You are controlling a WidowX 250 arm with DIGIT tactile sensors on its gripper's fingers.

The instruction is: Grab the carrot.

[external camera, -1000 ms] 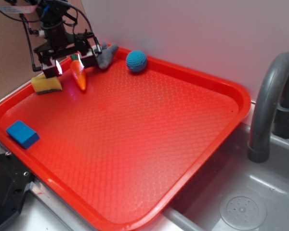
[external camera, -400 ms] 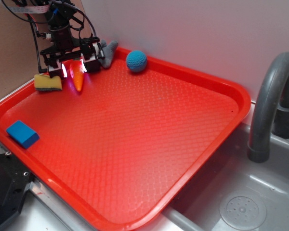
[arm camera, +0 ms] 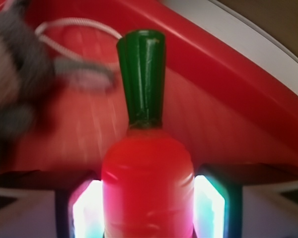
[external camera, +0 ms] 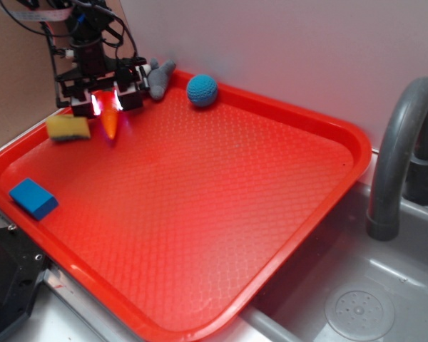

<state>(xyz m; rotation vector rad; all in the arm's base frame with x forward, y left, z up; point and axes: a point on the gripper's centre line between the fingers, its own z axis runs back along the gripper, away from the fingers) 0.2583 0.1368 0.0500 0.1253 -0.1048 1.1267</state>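
1. Gripper [external camera: 107,102] sits upper left of exterior view, lower than 1 s ago and straddling the carrot [external camera: 111,122]; earlier it was canted, w/ carrot showing mostly clear below it. Now only the orange tip pokes out beneath.
2. Carrot also looks swung round a little since then, tip pointing more straight down-frame. Reads as fingers settling onto it, i.e. grasp step nearly done.
3. Wrist view: carrot [arm camera: 147,188] fills bottom centre, green stem cap [arm camera: 141,74] pointing up-frame. Lit pads [arm camera: 85,210] sit tight against both orange flanks, no gap visible. Jaws narrowed to carrot width; prob. gripping it, though real squeeze can't be confirmed from here.
4. Carrot at far left corner of red tray [external camera: 328,192], just right of yellow sponge [external camera: 68,127]; whether lifted or resting on tray unclear.
5. Hidden/poor: carrot body masked by gripper in exterior view; tip cut off at bottom of wrist view. Grey plush [arm camera: 12,89] at wrist left is blurred.
6. Blue ball [external camera: 201,90] and blue block [external camera: 33,198] lie apart, not involved.
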